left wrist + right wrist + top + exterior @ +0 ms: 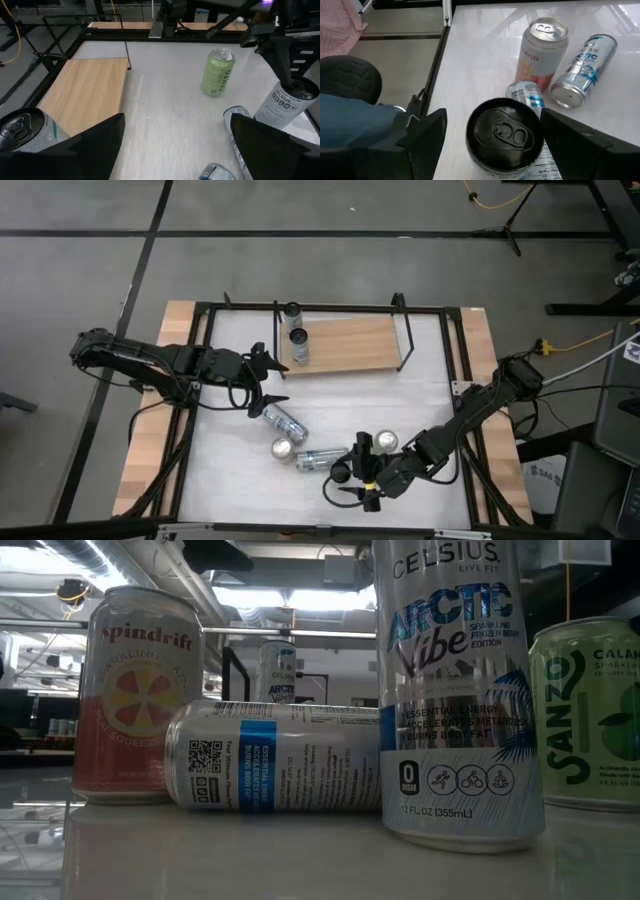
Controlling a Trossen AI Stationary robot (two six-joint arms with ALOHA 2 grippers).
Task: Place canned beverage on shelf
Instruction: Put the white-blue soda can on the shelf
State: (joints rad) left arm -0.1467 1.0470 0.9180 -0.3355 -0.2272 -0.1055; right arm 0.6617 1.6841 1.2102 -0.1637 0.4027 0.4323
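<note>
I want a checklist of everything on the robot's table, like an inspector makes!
Surface: white tabletop inside a black frame; no spills seen.
Job's things: low light-wood shelf holds two upright cans at its left end; tall silver Celsius can stands between the right gripper's fingers.
Clutter: pink Spindrift can and green Sanzo can upright; two silver cans lying down.
Grippers: left gripper open beside the shelf's left end; right gripper open around the Celsius can.
Cables: yellow cable on the floor.
Surroundings: grey floor; black metal stands and a person's leg in jeans.
</note>
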